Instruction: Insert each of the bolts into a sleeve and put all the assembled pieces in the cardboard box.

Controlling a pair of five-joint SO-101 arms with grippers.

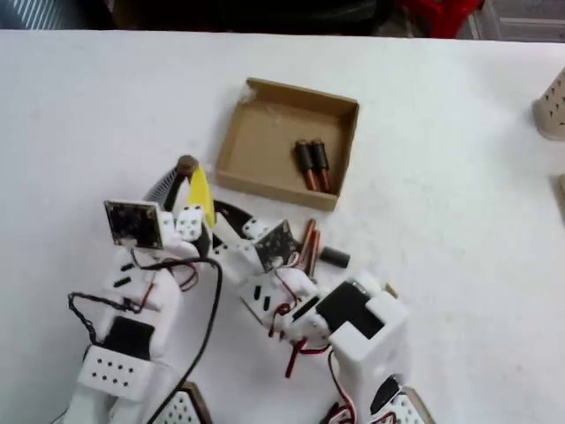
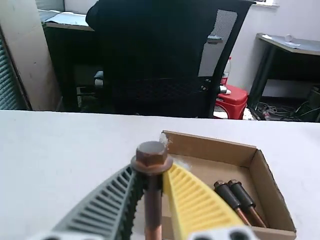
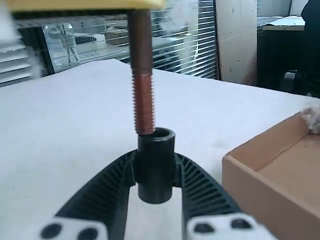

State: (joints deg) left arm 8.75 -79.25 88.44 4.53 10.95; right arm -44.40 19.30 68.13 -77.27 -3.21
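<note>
Copper bolt [image 2: 152,156], head up, is clamped by its shank in the left gripper [image 2: 151,175]; its threaded tip hangs at the mouth of the black sleeve [image 3: 156,150], pinched upright by the right gripper [image 3: 156,175]. This insertion looks barely begun. Two assembled pieces [image 1: 312,166] lie in the box [image 1: 265,141], upper centre of the high view; loose bolts [image 1: 307,247] and a spare sleeve [image 1: 335,258] wait just below it.

Two assembled pieces [image 1: 311,164] lie in the cardboard box [image 1: 260,141], by its right wall. Before the box, loose bolts [image 1: 308,244] and a spare sleeve [image 1: 335,258] lie on the tabletop [image 1: 441,177]. Off its front-left corner, the left pincer [image 2: 152,172] holds a bolt [image 2: 152,205] tip-to-mouth with the sleeve [image 3: 155,150] in the right pincer [image 3: 155,175].
</note>
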